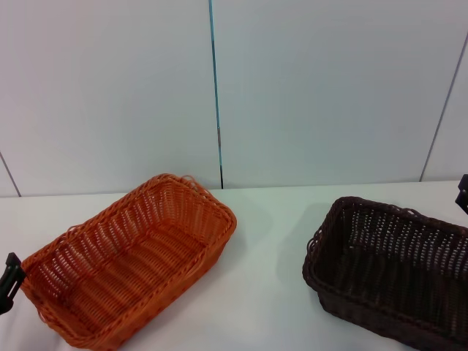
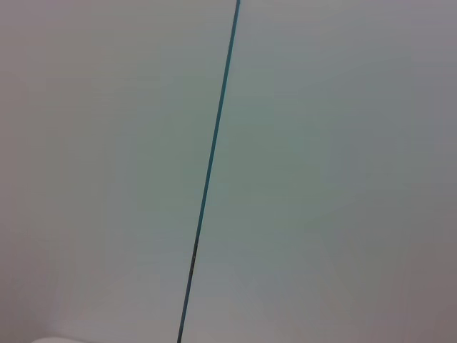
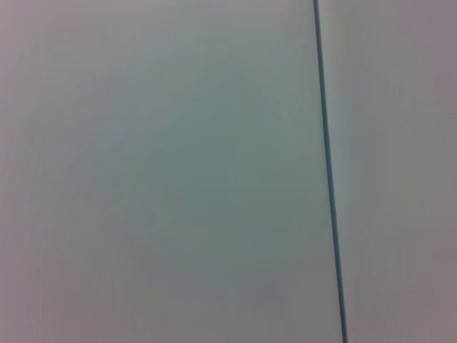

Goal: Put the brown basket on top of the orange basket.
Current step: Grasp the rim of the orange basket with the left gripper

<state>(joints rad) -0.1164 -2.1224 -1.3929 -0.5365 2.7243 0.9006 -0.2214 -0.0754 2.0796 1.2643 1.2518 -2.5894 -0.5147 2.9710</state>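
Left claw (image 1: 9, 284) beside diagonal orange basket (image 1: 131, 256); brown basket (image 1: 391, 270) apart.

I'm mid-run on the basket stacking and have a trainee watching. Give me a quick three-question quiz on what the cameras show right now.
1. True or false: the brown basket already sits on the orange basket.
2. On the table, which basket lies on the robot's right? A) orange B) brown
3. What do both wrist views show?

Key
1. False: they stand apart.
2. B.
3. Only the pale wall and its dark seam. The left gripper and right gripper barely show at the head view's edges.
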